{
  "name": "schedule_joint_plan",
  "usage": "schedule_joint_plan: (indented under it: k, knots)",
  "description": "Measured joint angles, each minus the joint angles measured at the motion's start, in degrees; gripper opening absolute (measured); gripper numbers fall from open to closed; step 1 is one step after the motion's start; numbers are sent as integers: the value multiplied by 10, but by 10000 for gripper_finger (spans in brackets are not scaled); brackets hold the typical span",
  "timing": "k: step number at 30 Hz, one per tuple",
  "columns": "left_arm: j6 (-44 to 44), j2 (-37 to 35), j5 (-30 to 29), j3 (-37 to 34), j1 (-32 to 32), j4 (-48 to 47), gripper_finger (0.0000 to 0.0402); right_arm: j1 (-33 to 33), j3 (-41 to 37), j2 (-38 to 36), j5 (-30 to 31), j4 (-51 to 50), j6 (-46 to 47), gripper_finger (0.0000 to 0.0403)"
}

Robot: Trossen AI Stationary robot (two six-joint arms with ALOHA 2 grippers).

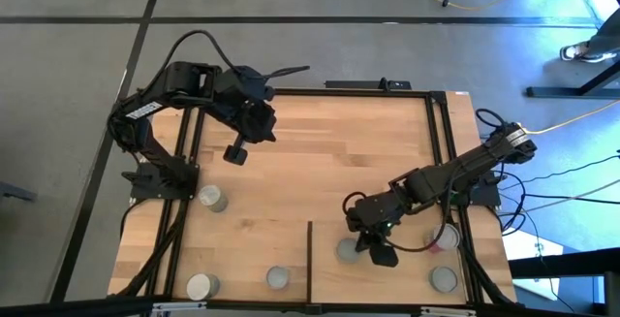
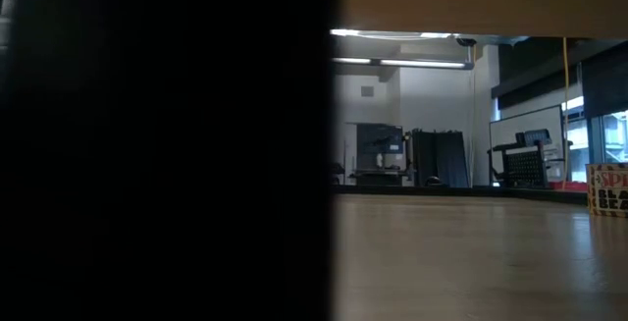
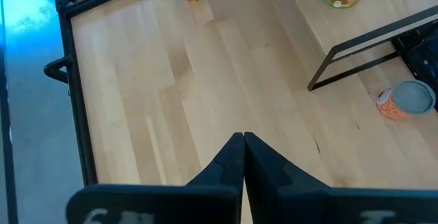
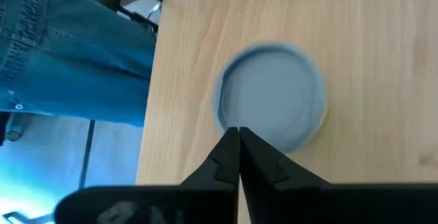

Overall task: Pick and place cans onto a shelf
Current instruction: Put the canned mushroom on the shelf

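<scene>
Cans stand spread along the near part of my table, and both grippers are closed and empty.

Nearest, I see cans [image 1: 202, 285] at the near left, near middle and near right, with a thin black strip between them. A little farther, my right gripper [image 1: 378, 249], jaws together and holding nothing, sits just beside one can [image 1: 347, 250]; another stands upright close to the right edge. Far left, my left gripper [image 1: 234, 152] hovers with jaws together over bare wood.
</scene>
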Motion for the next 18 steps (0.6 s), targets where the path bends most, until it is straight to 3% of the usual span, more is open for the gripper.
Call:
schedule_joint_plan:
  k: [7,18]
  knots:
    - [-3,0,0,0,0,0,0,-4,0,5,20,27,-19,10]
    - [-5,0,0,0,0,-3,0,-15,0,38,-8,42,-55,10]
